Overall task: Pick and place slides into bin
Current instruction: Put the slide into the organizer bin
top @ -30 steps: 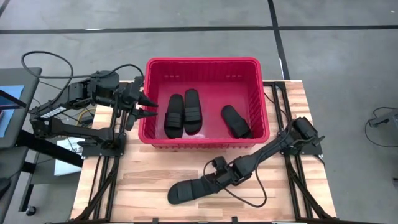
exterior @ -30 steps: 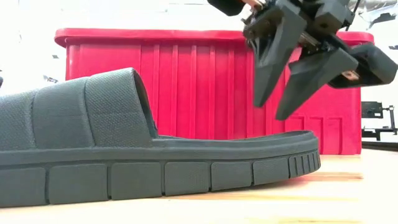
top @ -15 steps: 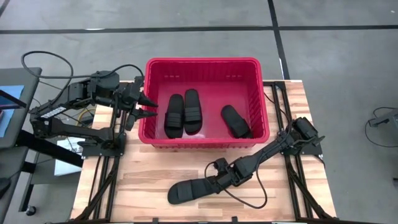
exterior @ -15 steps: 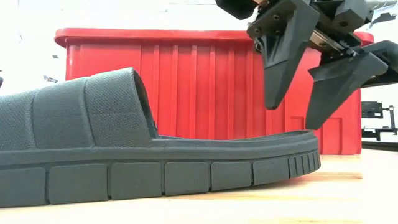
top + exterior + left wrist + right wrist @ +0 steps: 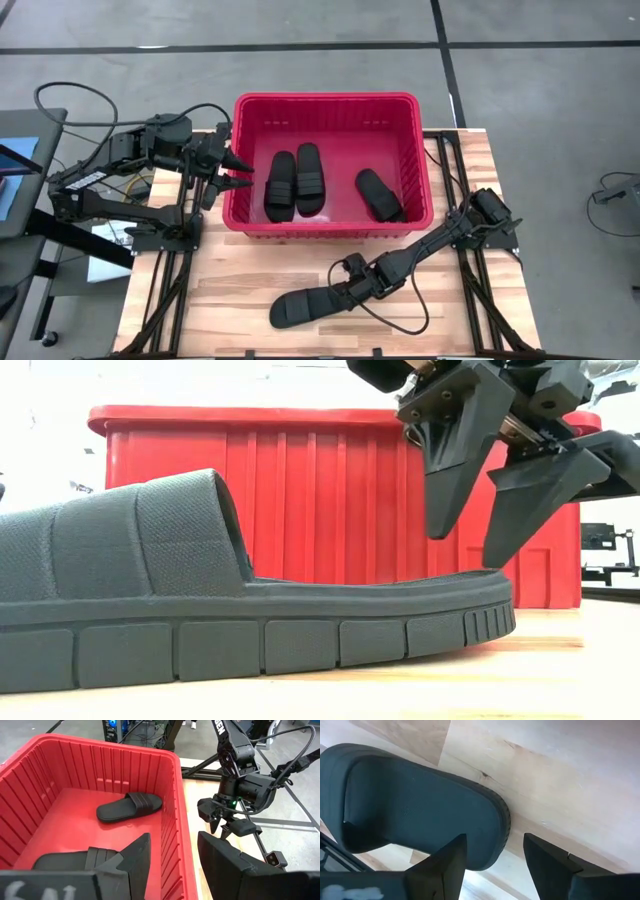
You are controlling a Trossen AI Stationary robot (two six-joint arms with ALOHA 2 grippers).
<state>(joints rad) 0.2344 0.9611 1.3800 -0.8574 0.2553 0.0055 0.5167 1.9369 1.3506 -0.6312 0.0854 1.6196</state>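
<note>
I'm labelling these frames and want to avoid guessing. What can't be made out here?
- Slide on the table: toe end cut off by the low view's left edge.
- Pair of slides in the bin: right-foot or left-foot too small to tell, high view.
- Right gripper: touching the slide or just above it, unclear.

No readable text, labels or nos. anywhere; only partial white letters on the right arm (image 5: pixel 235 750) at 1 o'clock in the left wrist view, and blurred white marks on both wrists' housings, too cut off to read
</note>
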